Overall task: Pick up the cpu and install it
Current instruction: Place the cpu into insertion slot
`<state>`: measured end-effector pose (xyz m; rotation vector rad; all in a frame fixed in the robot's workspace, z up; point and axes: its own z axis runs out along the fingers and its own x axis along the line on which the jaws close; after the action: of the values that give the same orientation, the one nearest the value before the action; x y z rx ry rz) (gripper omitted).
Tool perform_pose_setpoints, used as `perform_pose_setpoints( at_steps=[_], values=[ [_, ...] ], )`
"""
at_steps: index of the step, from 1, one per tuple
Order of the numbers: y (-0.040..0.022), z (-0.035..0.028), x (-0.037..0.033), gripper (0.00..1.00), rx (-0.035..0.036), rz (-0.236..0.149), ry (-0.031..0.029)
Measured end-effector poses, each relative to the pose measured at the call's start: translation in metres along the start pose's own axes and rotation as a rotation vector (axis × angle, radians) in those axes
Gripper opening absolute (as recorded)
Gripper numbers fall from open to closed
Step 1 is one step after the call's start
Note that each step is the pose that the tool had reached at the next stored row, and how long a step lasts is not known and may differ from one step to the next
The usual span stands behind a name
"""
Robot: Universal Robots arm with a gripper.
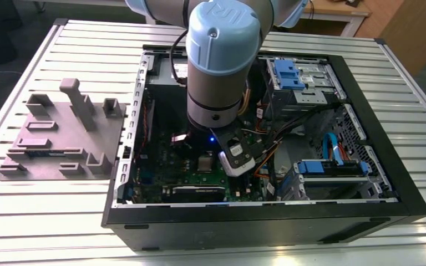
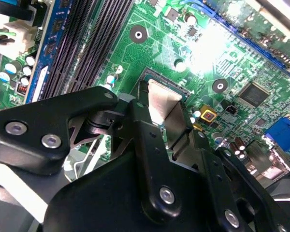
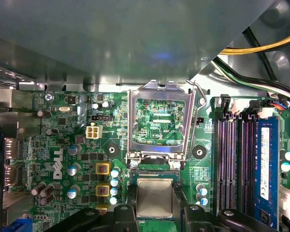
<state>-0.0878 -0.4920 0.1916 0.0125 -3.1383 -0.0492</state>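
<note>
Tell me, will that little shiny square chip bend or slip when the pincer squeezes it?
Probably stiff: the cpu looks like a flat, metal-topped plate, and it sits straight in the pincer without sagging. It is likely slippery, since its top shines like polished metal. It is probably light too, being thin and far smaller than the motherboard.

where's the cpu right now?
In the first wrist view, the cpu sits in the gripper, low over the motherboard. It is right next to the flipped-open socket frame, with the memory slots further off.
</note>
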Motion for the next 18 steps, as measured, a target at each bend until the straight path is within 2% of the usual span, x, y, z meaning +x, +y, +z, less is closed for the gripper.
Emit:
perform_pose_setpoints(
  at_steps=[3,4,6,11,12,13,14,15,16,18],
  values=[
    [-0.0003,0.0002,-0.0001,0.40,-0.0004,0.000,-0.0002],
    [-0.0003,0.0001,-0.0001,0.46,-0.0002,0.000,-0.0001],
    [-0.0004,-0.0006,0.0000,0.46,0.0002,0.000,0.0001],
    [-0.0002,-0.0068,0.0000,0.46,0.0000,0.000,0.0018],
    [-0.0001,-0.0078,0.0000,0.44,0.0000,0.000,0.0025],
    [-0.0001,-0.0088,-0.0001,0.38,0.0000,0.000,0.0030],
    [0.0000,-0.0098,0.0000,0.38,0.0000,0.000,0.0036],
    [0.0000,-0.0105,-0.0001,0.32,-0.0001,0.000,0.0039],
    [0.0000,-0.0105,-0.0001,0.32,-0.0003,0.000,0.0042],
    [0.0000,-0.0105,-0.0001,0.20,-0.0003,0.000,0.0043]
  ],
)
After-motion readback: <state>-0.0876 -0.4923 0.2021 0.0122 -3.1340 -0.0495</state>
